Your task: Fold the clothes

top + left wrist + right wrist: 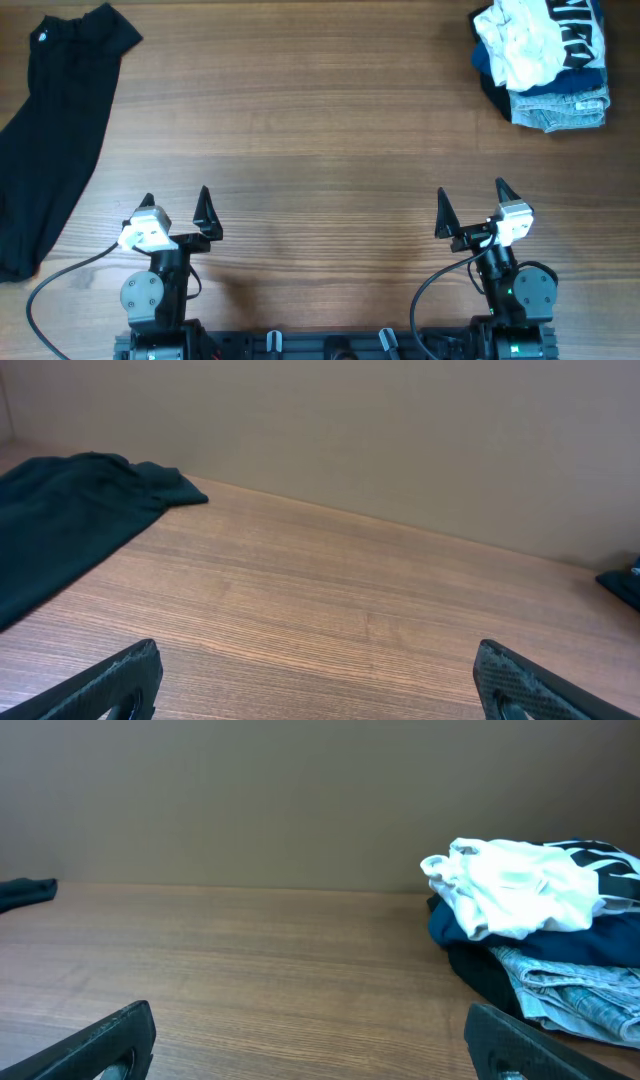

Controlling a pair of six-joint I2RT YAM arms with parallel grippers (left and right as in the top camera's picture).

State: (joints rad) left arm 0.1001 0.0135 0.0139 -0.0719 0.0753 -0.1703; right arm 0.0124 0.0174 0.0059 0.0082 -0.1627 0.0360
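At the near edge of the desk point(320, 130) the two arms sit side by side; the left gripper point(176, 198) stands with its jaws spread wide and nothing between them, its dark fingers point(125, 678) apart above bare wood in the left wrist view; the right gripper point(470, 192) is parted just as widely and also holds nothing, toward the desk's near right. Beyond both, the middle of the desk is plain brown wood grain. Along the desk's left edge lies a long black garment point(55, 120), spread flat, running from level with the left gripper up to the far left corner; it is well apart from that gripper. In the desk's far right corner sits a stack: pale denim point(565, 108) at the bottom, a navy-blue piece point(487, 62) over it, and on top the white T-shirt point(525, 45), crumpled in a loose heap, with black block lettering showing on its right part; it is well apart from both grippers, neither touching it.
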